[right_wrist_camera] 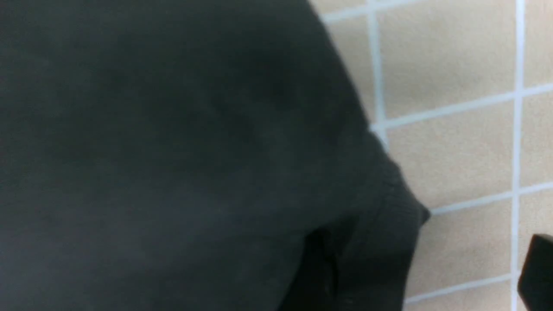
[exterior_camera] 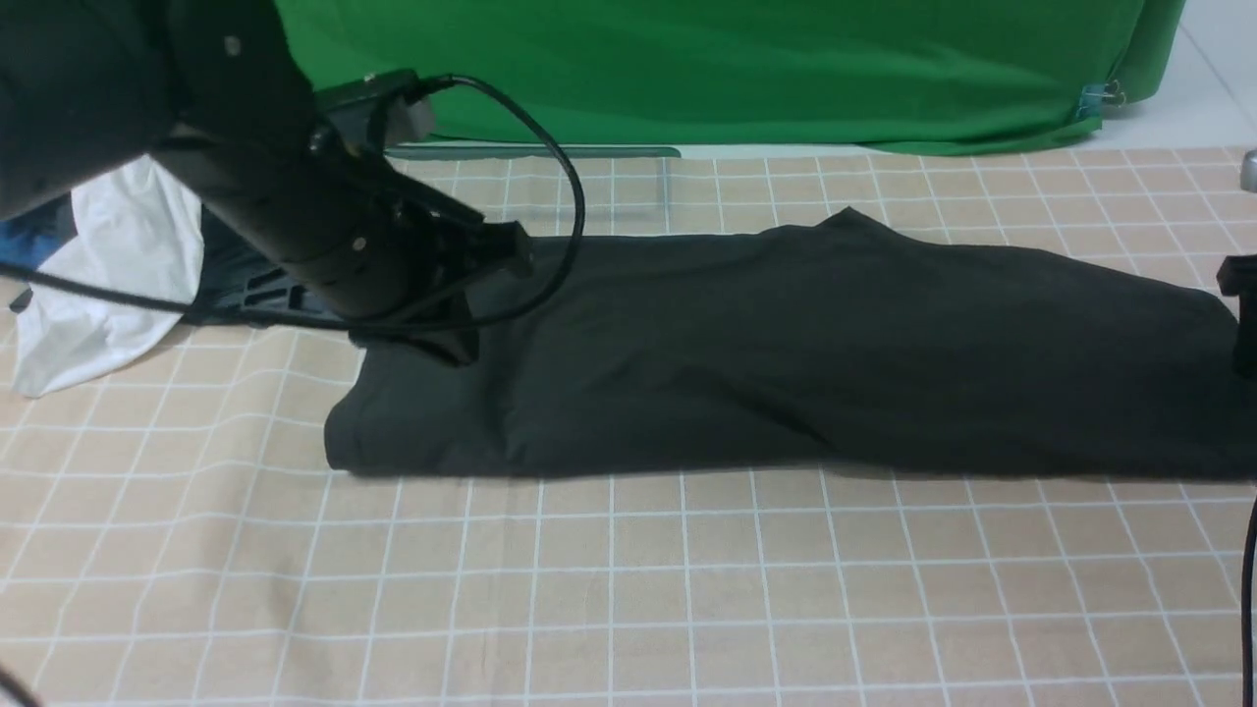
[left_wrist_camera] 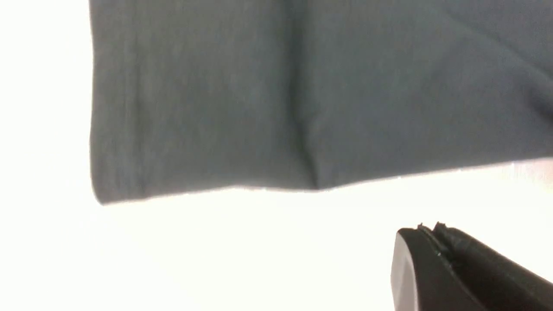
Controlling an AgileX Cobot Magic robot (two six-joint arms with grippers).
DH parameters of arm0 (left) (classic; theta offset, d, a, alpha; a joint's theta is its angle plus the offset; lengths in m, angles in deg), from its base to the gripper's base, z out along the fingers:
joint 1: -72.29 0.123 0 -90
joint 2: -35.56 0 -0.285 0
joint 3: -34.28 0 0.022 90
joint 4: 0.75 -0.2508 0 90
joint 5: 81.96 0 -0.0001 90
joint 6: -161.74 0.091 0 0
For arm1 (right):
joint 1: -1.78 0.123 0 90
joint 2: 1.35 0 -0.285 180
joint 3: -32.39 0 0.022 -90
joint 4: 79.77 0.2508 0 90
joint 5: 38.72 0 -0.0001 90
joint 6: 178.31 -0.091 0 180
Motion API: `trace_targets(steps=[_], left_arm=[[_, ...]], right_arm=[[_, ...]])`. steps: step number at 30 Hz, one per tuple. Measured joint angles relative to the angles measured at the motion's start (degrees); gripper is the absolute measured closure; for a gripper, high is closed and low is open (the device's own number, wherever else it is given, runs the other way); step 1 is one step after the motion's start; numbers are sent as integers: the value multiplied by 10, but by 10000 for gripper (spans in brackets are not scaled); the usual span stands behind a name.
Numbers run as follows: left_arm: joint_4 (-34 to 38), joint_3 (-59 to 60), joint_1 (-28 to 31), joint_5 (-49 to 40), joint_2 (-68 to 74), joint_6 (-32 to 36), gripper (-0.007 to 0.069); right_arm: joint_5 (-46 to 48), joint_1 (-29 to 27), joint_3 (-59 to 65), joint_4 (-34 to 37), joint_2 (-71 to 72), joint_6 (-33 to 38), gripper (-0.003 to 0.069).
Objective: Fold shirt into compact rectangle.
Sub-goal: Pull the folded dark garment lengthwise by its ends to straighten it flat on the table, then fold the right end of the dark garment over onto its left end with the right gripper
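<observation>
The black shirt (exterior_camera: pixel 786 353) lies as a long folded band across the checked tablecloth (exterior_camera: pixel 628 589), from left of centre to the right edge. My left gripper (exterior_camera: pixel 442 344) hangs over the shirt's left end. In the left wrist view it (left_wrist_camera: pixel 430 229) is shut with nothing between its fingers, clear of the shirt's edge (left_wrist_camera: pixel 302 129). My right gripper (exterior_camera: pixel 1239 295) shows only partly at the far right, by the shirt's right end. In the right wrist view one finger (right_wrist_camera: pixel 538 272) stands well off a loose shirt corner (right_wrist_camera: pixel 389 224) lying on the cloth, so the gripper is open.
A white garment (exterior_camera: pixel 108 285) and a smaller dark garment (exterior_camera: pixel 231 280) lie at the back left behind my left arm. A green cloth (exterior_camera: pixel 737 69) hangs along the far side. A cable (exterior_camera: pixel 574 216) loops off the left wrist above the shirt.
</observation>
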Motion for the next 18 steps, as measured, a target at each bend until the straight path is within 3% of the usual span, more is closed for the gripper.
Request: trace_targets(steps=[5,8,12,15,18], left_arm=[[3,34,0,0,-26,0,612],[6,36,0,0,-31,0,612],[8,37,0,2,-31,0,612],[9,37,0,3,-31,0,612],[10,37,0,3,-31,0,612]], right_arm=[[9,-10,-2,29,-29,12,54],[12,-11,-5,54,-36,28,97],[12,-11,-9,70,-40,38,251],[14,-10,-9,84,-40,65,480],[18,-10,-13,84,-40,77,539]])
